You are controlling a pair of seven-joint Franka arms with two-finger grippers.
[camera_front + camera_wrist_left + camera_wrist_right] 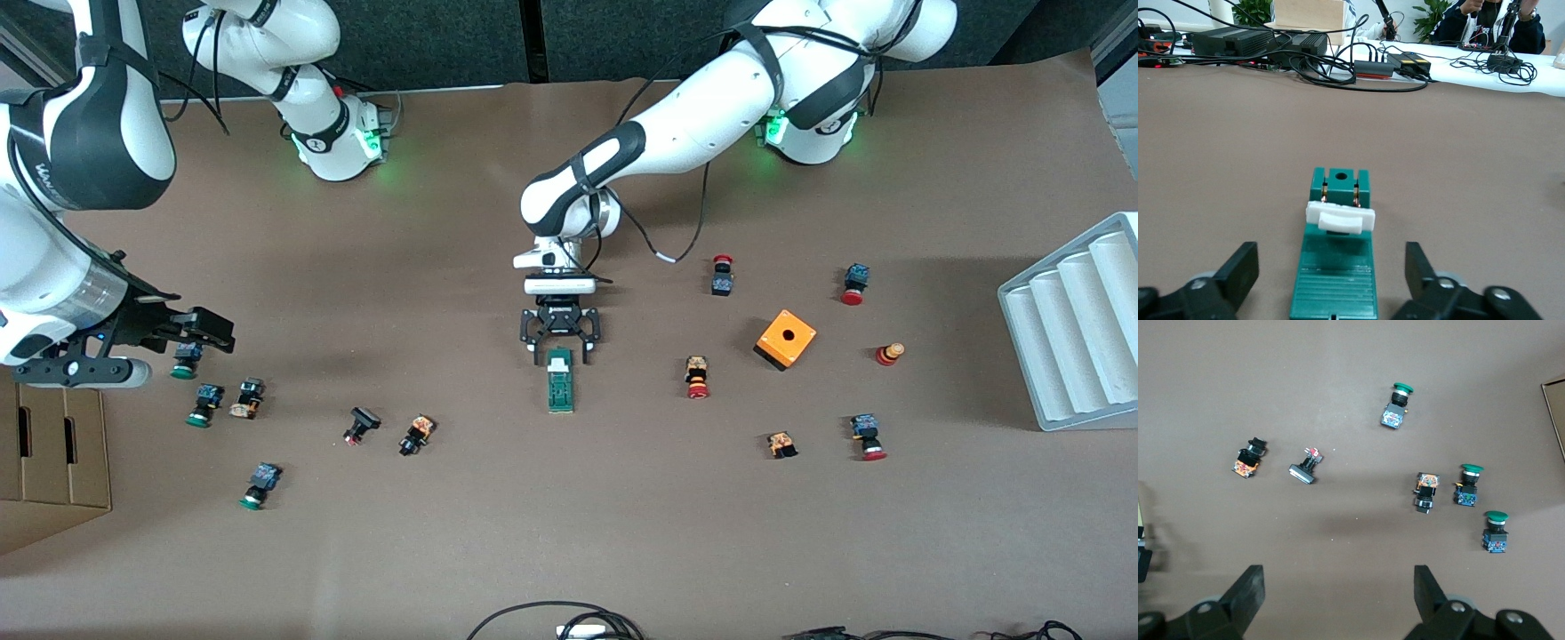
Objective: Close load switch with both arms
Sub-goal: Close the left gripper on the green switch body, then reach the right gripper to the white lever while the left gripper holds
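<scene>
We see the load switch (560, 380) lying flat on the brown counter (569, 533) near its middle, with its long axis running from 12 o'clock to 6 o'clock in the front view. It is a narrow dark-green block, and its white sliding piece (1339, 217) sits at the 12 o'clock end, the end toward the robots' bases. In the left wrist view this white piece lies across the green body, with two small metal contacts and a round hole just past it. The left claw (560, 347) is low over that white end, and its fingers (1238, 273) stand apart on both sides of the block without touching it, so it is released. The right claw (1338, 593) hangs over the group of green-capped push buttons (1468, 483) toward the right arm's end of the counter, spread wide and grasping nothing. An orange cube (786, 339) with a hole stands at about 3 o'clock from the switch.
</scene>
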